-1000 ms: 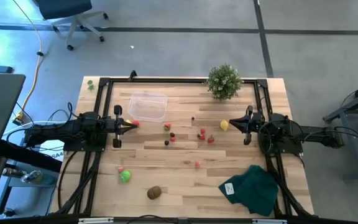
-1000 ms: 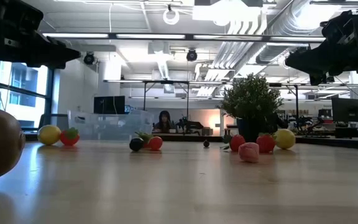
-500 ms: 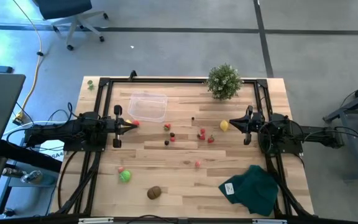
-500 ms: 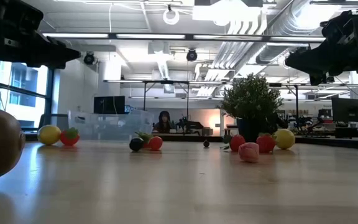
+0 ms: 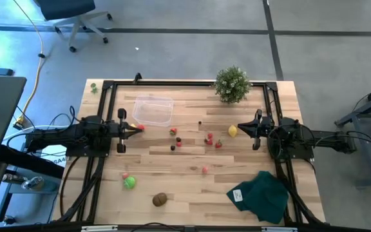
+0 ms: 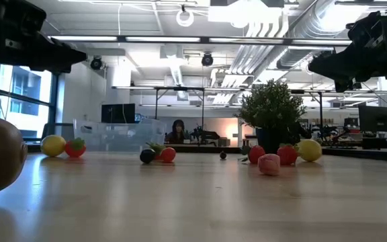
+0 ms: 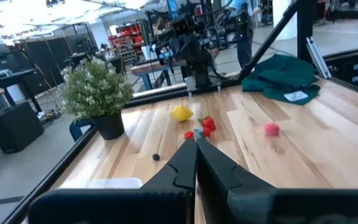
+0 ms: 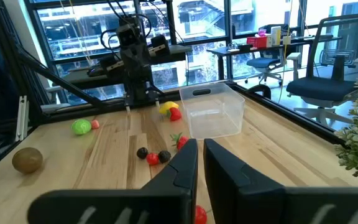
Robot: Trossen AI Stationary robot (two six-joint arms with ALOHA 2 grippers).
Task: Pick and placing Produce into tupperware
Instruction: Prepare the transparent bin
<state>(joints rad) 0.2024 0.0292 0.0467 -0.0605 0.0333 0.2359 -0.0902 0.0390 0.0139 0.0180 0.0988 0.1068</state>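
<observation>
The clear tupperware (image 5: 153, 109) (image 8: 213, 111) stands on its base on the far left part of the table. Toy produce lies scattered on the wood: a lemon (image 5: 232, 130), red and dark berries (image 5: 209, 138) (image 5: 172, 147), a pink berry (image 5: 205, 170), a green ball (image 5: 129, 182), a brown kiwi (image 5: 160, 200). A second lemon with a red berry (image 8: 168, 109) lies under the left arm. My left gripper (image 5: 136, 129) (image 7: 196, 142) hovers shut at the left side. My right gripper (image 5: 239, 129) (image 8: 201, 144) hovers at the right beside the lemon, fingers together but for a slit.
A bushy potted plant (image 5: 232, 84) stands at the far edge, right of centre. A dark green cloth (image 5: 263, 194) lies at the near right corner. A black frame (image 5: 172, 82) runs along the table's far and side edges. Red and dark berries lie between the two grippers.
</observation>
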